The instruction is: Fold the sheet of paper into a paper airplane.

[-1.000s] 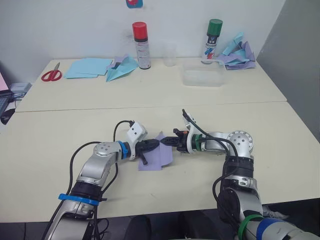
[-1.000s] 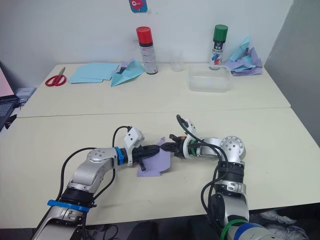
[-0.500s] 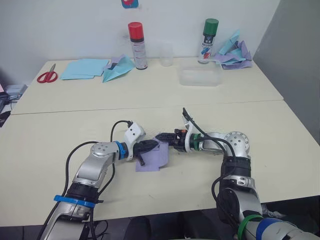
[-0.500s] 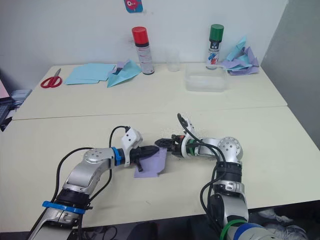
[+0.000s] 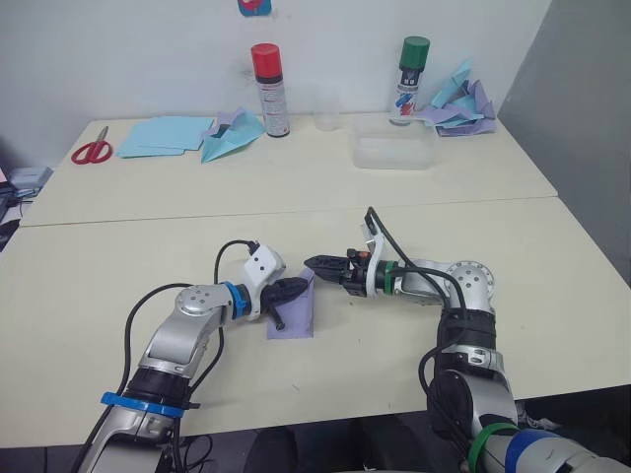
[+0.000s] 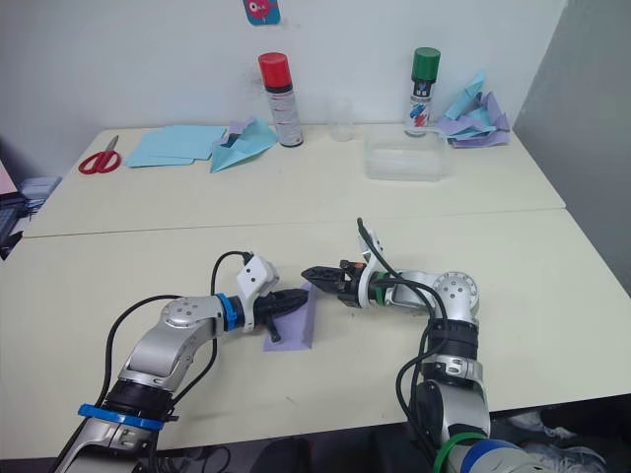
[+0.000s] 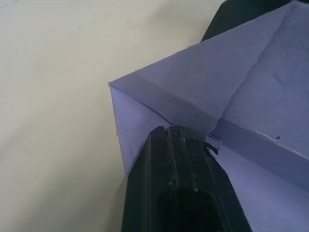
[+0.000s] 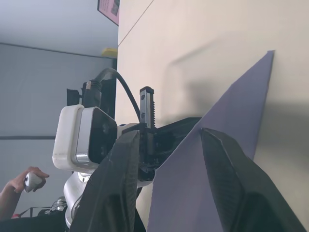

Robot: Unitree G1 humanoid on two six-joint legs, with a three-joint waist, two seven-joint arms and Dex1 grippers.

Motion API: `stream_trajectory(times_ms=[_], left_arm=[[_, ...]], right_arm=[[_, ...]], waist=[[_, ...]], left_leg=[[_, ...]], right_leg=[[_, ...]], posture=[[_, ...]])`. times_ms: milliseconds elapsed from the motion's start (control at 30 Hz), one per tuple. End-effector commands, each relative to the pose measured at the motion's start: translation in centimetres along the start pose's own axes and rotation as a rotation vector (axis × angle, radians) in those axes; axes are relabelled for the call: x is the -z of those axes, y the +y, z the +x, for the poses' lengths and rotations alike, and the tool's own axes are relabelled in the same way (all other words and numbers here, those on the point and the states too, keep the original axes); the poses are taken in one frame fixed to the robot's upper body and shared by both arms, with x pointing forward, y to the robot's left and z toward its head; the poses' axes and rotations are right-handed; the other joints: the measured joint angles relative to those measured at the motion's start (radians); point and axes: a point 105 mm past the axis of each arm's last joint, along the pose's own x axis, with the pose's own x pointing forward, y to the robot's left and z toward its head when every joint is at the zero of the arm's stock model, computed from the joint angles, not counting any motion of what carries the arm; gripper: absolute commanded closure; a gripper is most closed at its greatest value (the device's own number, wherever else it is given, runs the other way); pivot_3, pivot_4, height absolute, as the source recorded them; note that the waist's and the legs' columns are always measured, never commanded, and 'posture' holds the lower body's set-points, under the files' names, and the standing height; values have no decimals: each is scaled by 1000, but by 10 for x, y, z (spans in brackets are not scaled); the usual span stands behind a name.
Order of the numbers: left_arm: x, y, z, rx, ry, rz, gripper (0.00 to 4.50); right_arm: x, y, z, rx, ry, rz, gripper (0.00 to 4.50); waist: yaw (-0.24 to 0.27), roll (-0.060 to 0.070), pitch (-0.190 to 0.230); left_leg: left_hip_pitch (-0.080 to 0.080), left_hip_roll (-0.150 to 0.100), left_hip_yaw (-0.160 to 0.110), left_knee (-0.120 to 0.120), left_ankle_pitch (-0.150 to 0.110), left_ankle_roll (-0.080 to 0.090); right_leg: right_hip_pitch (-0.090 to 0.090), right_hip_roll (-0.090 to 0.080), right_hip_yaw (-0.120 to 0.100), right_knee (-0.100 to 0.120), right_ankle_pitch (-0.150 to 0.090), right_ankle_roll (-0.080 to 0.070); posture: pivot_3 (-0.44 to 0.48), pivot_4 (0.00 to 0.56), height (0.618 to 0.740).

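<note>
On table (image 5: 118, 286), left gripper (image 5: 296, 287) pinches sheet of paper (image 5: 296, 313); right gripper (image 8: 166, 145) spread, wrist view confirms.

Pale lavender sheet of paper (image 5: 296, 313)

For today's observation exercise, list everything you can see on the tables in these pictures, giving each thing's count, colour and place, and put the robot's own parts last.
sheet of paper: one, lavender, near table, partly folded, between the grippers
scissors: one, red handles, far table, left end
blue paper sheets: a few, light blue, beside the scissors
blue paper plane: one, light blue, left of the red-capped can
spray cans: two, red cap and green cap, far table by the wall
plastic cup: one, clear, between the cans
plastic box: one, clear, far table
heap of paper planes: blue and purple, far right corner
left gripper: shut on the sheet
right gripper: open, at the sheet's upper edge
</note>
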Motion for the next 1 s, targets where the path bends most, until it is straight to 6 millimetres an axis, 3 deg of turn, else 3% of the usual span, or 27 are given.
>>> stream_trajectory(times_ms=[33,200,233,500,800,1000], left_arm=[[31,-2,-4,-8,115,-61,4500],[29,0,-2,-8,110,-53,4500],[28,0,-2,-8,109,-52,4500],[25,6,-7,-32,99,-52,4500],[33,28,-44,-147,170,-70,4500],[15,44,-68,-205,139,-57,4500]], right_arm=[[12,36,25,-147,40,4,2801],[14,30,30,-126,42,26,4330],[15,28,31,-117,43,28,4466],[20,25,38,-96,59,4,4466],[30,18,45,-48,101,-153,4466],[33,1,55,62,131,-324,4466]], waist=[[0,0,0],[0,0,0],[0,0,0],[0,0,0],[-7,0,0],[-10,-1,0]], left_leg=[[0,0,0,0,0,0],[0,0,0,0,0,0],[0,0,0,0,0,0],[0,0,0,0,0,0],[1,2,-1,0,0,0],[0,2,0,0,0,0]], right_leg=[[0,0,0,0,0,0],[0,0,0,0,0,0],[0,0,0,0,0,0],[0,0,0,0,0,0],[-2,1,0,4,-1,-2],[-4,1,0,4,-1,-2]], posture=[[0,150,740],[0,150,740],[0,150,740],[0,150,740],[0,150,740],[0,150,740]])
